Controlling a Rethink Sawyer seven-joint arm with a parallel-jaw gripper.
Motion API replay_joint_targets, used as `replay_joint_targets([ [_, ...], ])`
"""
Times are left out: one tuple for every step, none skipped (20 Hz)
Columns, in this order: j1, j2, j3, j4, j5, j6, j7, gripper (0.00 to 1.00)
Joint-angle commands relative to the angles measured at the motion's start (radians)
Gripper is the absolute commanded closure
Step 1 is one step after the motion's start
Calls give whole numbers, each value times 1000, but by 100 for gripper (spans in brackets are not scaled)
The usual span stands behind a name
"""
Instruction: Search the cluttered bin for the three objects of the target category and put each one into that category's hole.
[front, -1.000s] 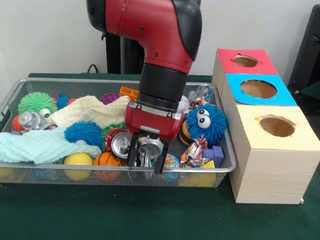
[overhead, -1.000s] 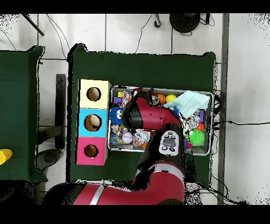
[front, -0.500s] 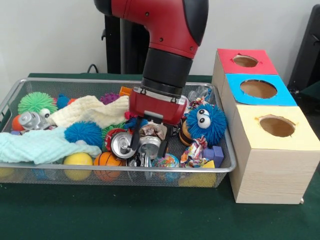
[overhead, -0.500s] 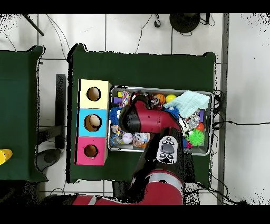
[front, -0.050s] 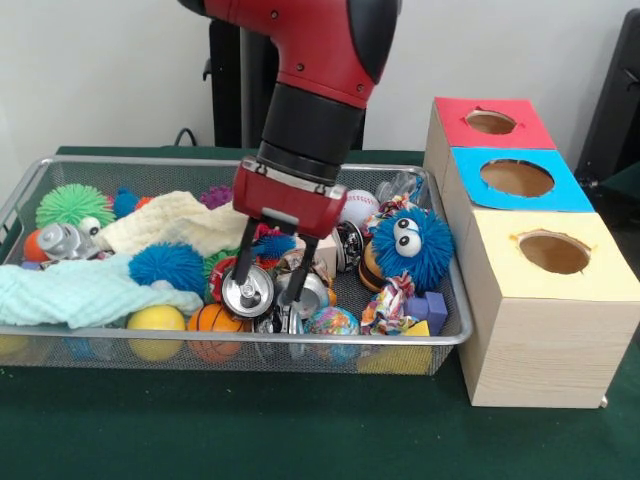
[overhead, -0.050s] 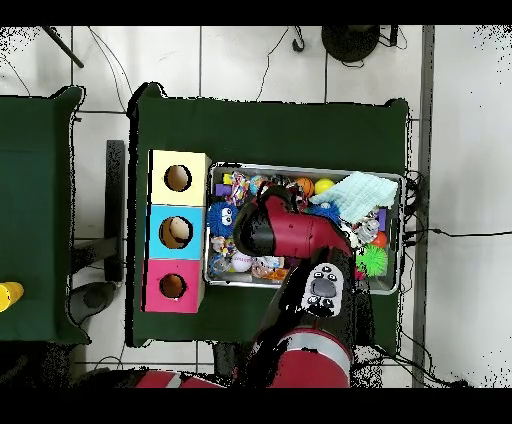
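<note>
Front view: gripper (front, -0.050s: 270, 288) hangs low in the wire bin (front, -0.050s: 452, 340), its arm (front, -0.050s: 310, 90) coming down over the bin's middle.
Gripper state: fingers (front, -0.050s: 243, 262) open either side of a silver drink can (front, -0.050s: 248, 290); can not yet held, top end facing the camera, still in the clutter as far as I can judge.
Target category: not stated; judging by the reach, cans.
Other cans: one crushed silver can (front, -0.050s: 66, 241) at the bin's left end beside the green spiky ball (front, -0.050s: 73, 205); another crumpled can (front, -0.050s: 312, 294) just right of that one.
Holes: three-box unit right of the bin — red box (front, -0.050s: 492, 123), blue box (front, -0.050s: 520, 179), yellow box (front, -0.050s: 553, 254). Hole interiors look empty from the front.
Overhead view: something pale shows inside the blue box's hole (overhead, -0.050s: 174, 232); cannot tell what. Arm (overhead, -0.050s: 290, 235) covers the bin's centre, so the can is hidden here.
Clutter: blue fuzzy googly-eyed toy (front, -0.050s: 410, 247), baseball (front, -0.050s: 358, 206), mini basketball (front, -0.050s: 214, 319), yellow ball (front, -0.050s: 155, 319), pale cloths (front, -0.050s: 80, 290).
Progress: early, my estimate. First can not yet grasped, not yet delivered.
Left: grasp the can, carry it to its hole, release, then dig out two more.
</note>
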Motion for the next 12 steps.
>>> replay_joint_targets([
  [-18,151,17,-10,-1,-54,136,0],
  [-20,170,17,-19,2,-69,139,0],
  [-21,189,16,-28,5,-83,141,0],
  [-25,209,19,-39,7,-95,142,0],
  [-28,228,24,-48,9,-107,141,0],
  [-32,248,30,-58,11,-120,141,0],
  [-36,263,36,-65,14,-123,138,0],
  [-36,276,39,-71,18,-126,137,0],
  [-36,290,41,-78,22,-128,136,0],
  [-41,299,52,-83,23,-120,132,0],
  [-58,303,78,-87,14,-102,118,0],
  [-82,307,114,-93,-2,-78,97,0],
])
